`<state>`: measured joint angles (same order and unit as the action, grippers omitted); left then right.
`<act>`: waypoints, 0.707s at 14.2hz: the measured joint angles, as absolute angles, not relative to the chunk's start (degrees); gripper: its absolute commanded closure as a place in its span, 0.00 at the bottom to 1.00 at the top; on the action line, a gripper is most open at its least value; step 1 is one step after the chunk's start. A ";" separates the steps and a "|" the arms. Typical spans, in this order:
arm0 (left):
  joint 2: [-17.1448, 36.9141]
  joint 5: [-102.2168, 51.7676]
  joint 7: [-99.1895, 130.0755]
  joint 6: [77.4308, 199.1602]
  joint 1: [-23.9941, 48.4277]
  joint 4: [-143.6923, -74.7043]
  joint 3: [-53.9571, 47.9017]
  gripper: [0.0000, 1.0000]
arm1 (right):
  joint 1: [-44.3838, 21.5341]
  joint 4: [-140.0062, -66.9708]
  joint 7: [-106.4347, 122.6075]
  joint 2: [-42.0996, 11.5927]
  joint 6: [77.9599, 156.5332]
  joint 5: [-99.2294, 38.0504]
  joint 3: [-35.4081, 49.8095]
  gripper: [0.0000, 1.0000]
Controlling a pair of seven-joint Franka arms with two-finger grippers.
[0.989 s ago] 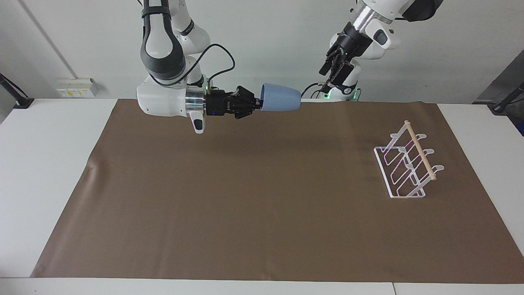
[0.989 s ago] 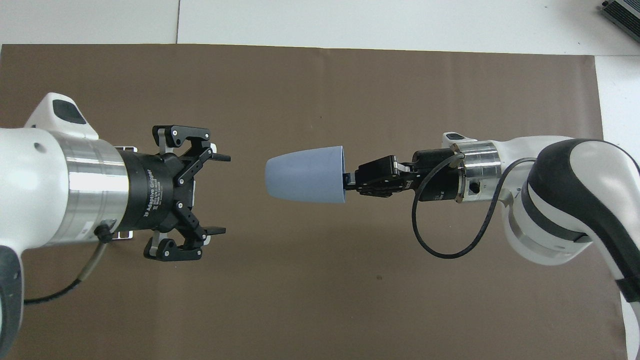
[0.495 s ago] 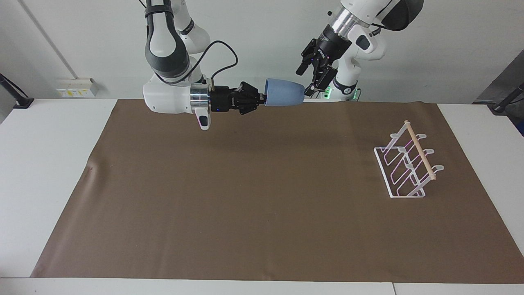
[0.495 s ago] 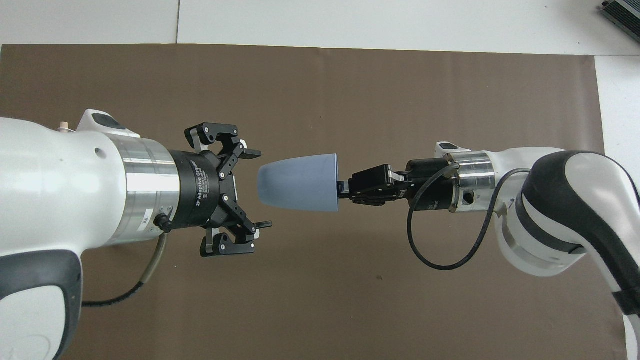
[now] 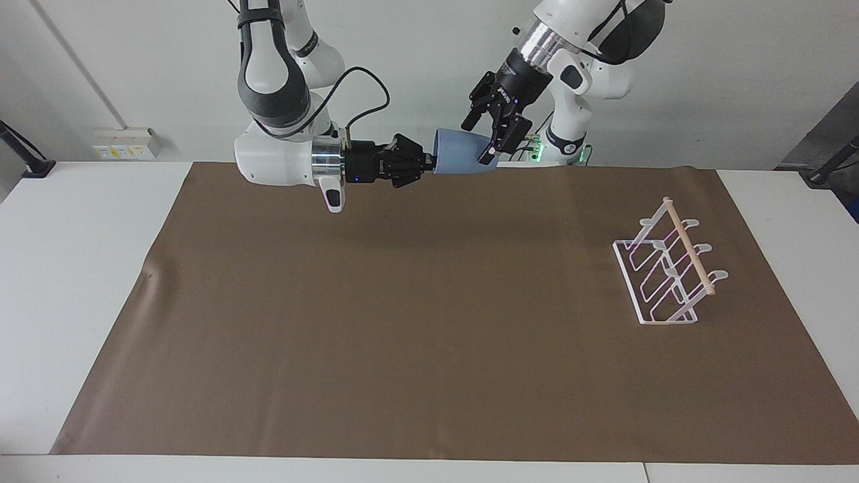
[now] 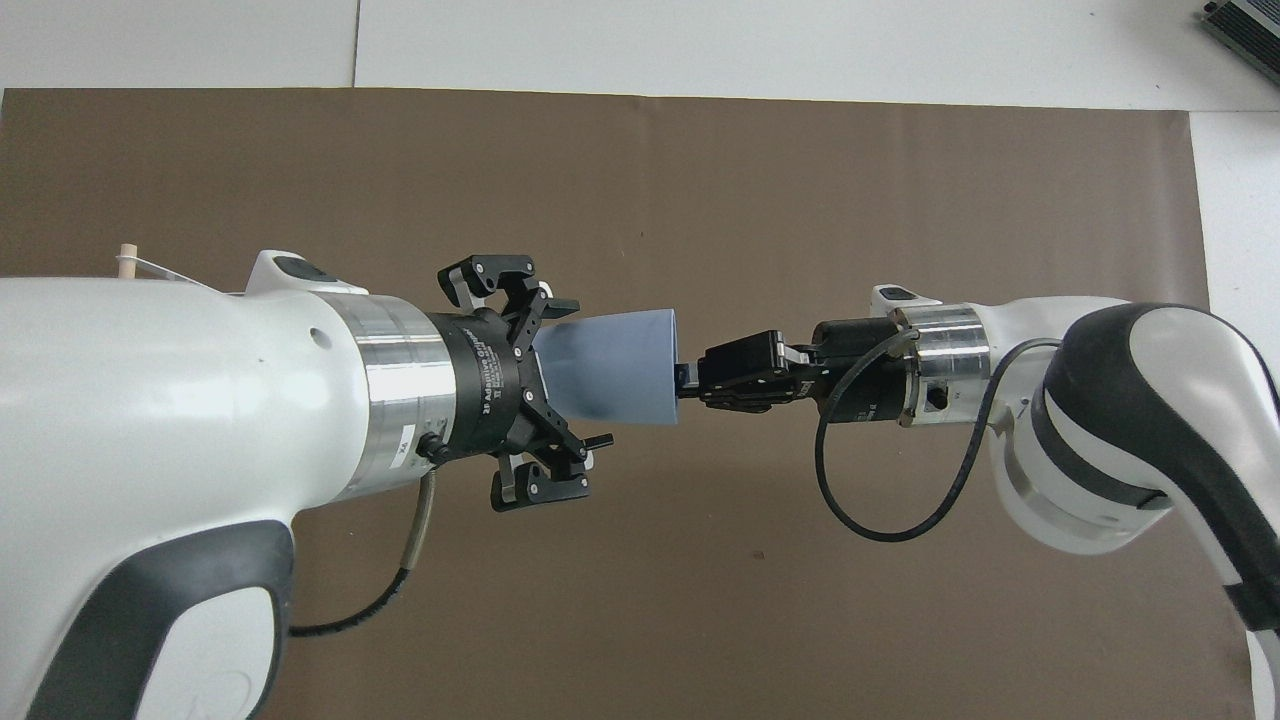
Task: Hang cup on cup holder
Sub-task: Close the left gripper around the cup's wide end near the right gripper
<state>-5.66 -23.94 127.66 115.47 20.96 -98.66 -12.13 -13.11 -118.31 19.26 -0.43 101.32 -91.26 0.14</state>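
1. Midway: right tool point(image 5: 431, 165) clamped on the rim of the cup point(image 5: 460, 162), held sideways in the air over the surface's robot end.
2. Left tool point(image 5: 488, 137) spread around its base, not closed.
3. Cup holder point(image 5: 671, 268) unused; handover and hanging remain.

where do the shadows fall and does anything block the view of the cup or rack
Facing view: soft, even light; a faint shadow on the brown mat under the arms; cup holder fully visible. Overhead view: the left arm hides most of the holder, only its rod end shows; the open left gripper covers the narrow end of the cup. No obvious glare.
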 measured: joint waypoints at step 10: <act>-5.45 -23.91 127.03 116.59 21.15 -99.85 -12.00 1.00 | -13.09 -118.80 19.69 -0.19 101.10 -91.25 -0.11 1.00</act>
<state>-5.45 -23.91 127.03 116.59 21.15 -99.85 -12.00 -13.09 -118.80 19.69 -0.19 101.10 -91.25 -0.11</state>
